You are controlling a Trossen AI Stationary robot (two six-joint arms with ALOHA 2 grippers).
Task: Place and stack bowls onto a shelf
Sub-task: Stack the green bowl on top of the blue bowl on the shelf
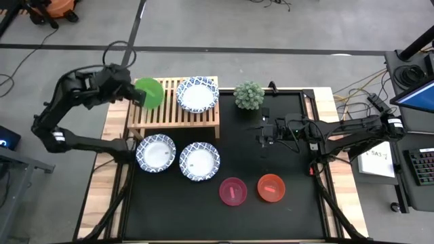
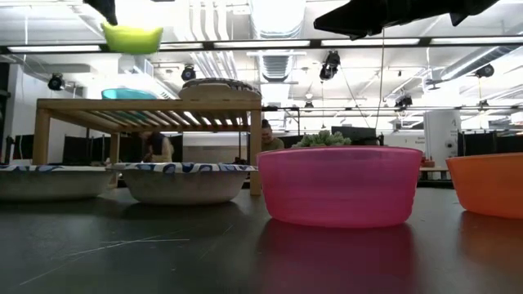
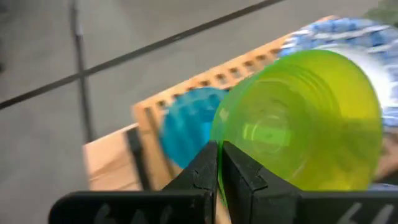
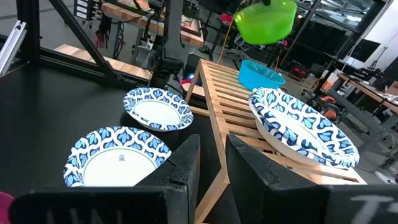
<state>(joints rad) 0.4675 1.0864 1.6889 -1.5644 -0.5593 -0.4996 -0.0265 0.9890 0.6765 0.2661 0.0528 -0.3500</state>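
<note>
My left gripper [image 1: 139, 95] is shut on the green bowl [image 1: 149, 93] and holds it in the air over the left part of the light-wood shelf [image 1: 173, 116]. The teal bowl [image 4: 260, 75] sits on the shelf's slats right below the green one. A white blue-rimmed bowl [image 1: 197, 94] rests on the shelf's right part. Two more white bowls [image 1: 156, 152] [image 1: 199, 161] stand on the black mat in front of the shelf. The pink bowl [image 1: 232, 191] and the red bowl [image 1: 271, 188] stand nearer. My right gripper [image 1: 263, 132] hovers open over the mat, right of the shelf. My left gripper pinches the green bowl's rim [image 3: 216, 127] between its two fingers [image 3: 205, 165], coming from the table's left side. The bowl is lifted clear of the shelf [image 2: 132, 37] and hangs from the fingers above the teal bowl, slightly tilted.
A small green potted plant [image 1: 249, 95] stands at the mat's far edge, right of the shelf. Bare black mat [image 1: 285, 163] lies under and around my right arm. Cables and a keyboard lie beyond the table's right edge.
</note>
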